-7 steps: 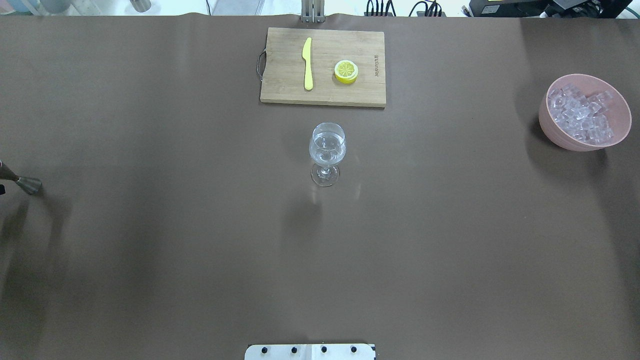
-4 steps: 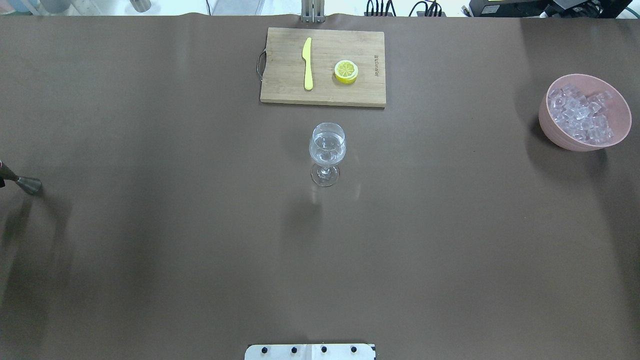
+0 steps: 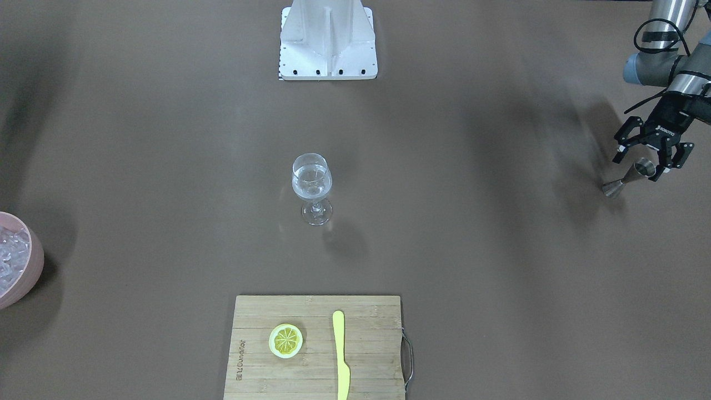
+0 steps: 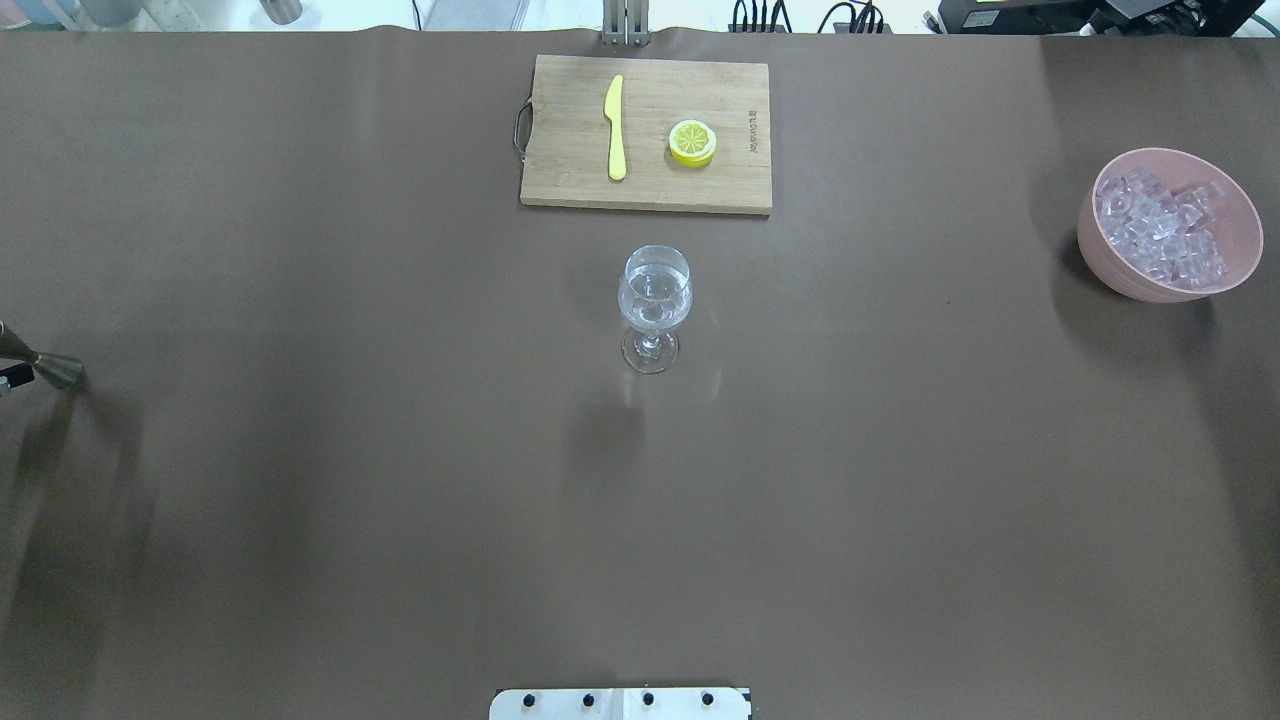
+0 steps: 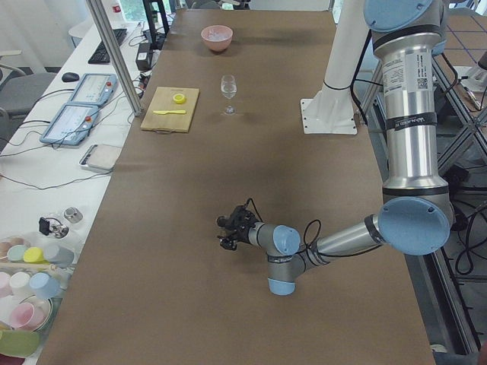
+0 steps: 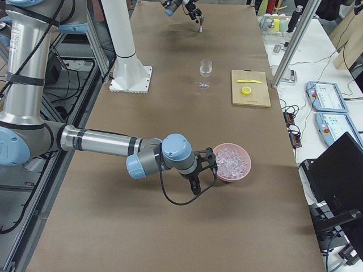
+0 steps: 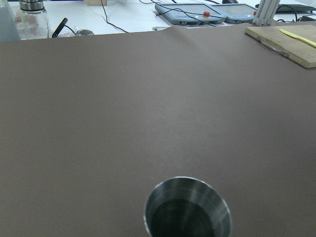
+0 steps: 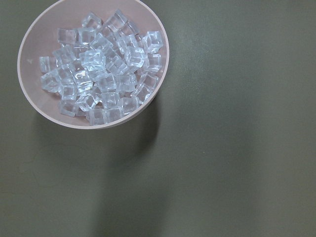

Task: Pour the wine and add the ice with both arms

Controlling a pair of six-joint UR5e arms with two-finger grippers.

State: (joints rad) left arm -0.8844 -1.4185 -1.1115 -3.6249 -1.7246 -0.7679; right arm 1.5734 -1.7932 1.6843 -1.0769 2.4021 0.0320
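A clear stemmed glass point(image 4: 655, 300) stands mid-table with clear wine point(image 4: 655, 288) in its bowl; it also shows in the front view point(image 3: 312, 180). The ice point(image 4: 1160, 235) fills a pink bowl point(image 4: 1100, 262) at the right edge, and the right wrist view looks straight down on the ice point(image 8: 98, 74). My left gripper point(image 3: 640, 168) is open, its fingers spread either side of the top of a steel jigger point(image 3: 612, 188) that stands on the table. My right gripper point(image 6: 199, 174) hovers beside the bowl; it is open.
A wooden cutting board point(image 4: 570, 190) at the far middle holds a yellow knife point(image 4: 615, 125) and a lemon half point(image 4: 692, 142). The white pedestal point(image 4: 620, 703) is at the near edge. The jigger's cup point(image 7: 187, 210) looks empty.
Only a sliver of my left gripper at the overhead view's left edge has shifted slightly beside the jigger. The jigger, glass and bowl have not moved.
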